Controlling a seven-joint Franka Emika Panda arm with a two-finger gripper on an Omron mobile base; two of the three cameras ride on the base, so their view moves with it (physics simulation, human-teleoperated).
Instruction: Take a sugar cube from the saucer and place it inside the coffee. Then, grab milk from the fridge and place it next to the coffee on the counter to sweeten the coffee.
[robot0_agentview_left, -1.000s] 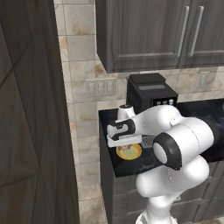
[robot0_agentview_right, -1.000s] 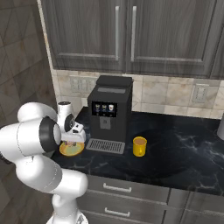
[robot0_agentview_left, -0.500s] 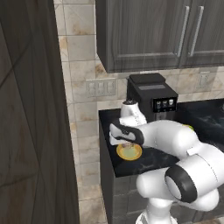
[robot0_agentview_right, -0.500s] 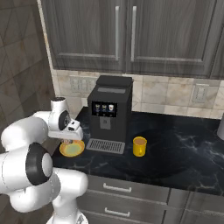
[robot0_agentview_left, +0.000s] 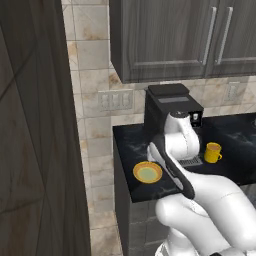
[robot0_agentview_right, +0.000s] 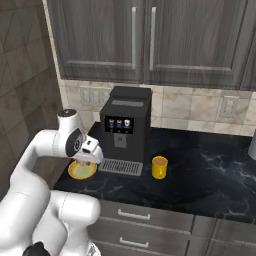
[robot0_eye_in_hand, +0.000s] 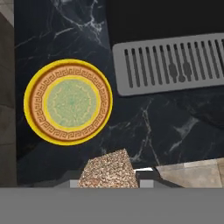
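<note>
Gripper (robot0_eye_in_hand: 107, 186) clenched on the sugar cube (robot0_eye_in_hand: 106, 170), lifted above the table (robot0_eye_in_hand: 144, 127). Empty saucer (robot0_eye_in_hand: 68, 101) just below-left of it. Mug (robot0_agentview_right: 159, 167) sits well off, past the drip tray (robot0_eye_in_hand: 175, 62). Carry level, centre over the mug, release low.

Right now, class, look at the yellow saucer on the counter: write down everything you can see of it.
The saucer is a round, shallow dish with a bright yellow rim, an orange-brown band bearing a key-like pattern, and a pale green centre. It looks glazed. It lies flat and upright on the black marble counter, near the counter's left end, left of the coffee machine's grey drip grille and apart from it. Nothing lies in it. In the hand view a speckled brownish cube sits between the pincer's tips, clear of the saucer.
</note>
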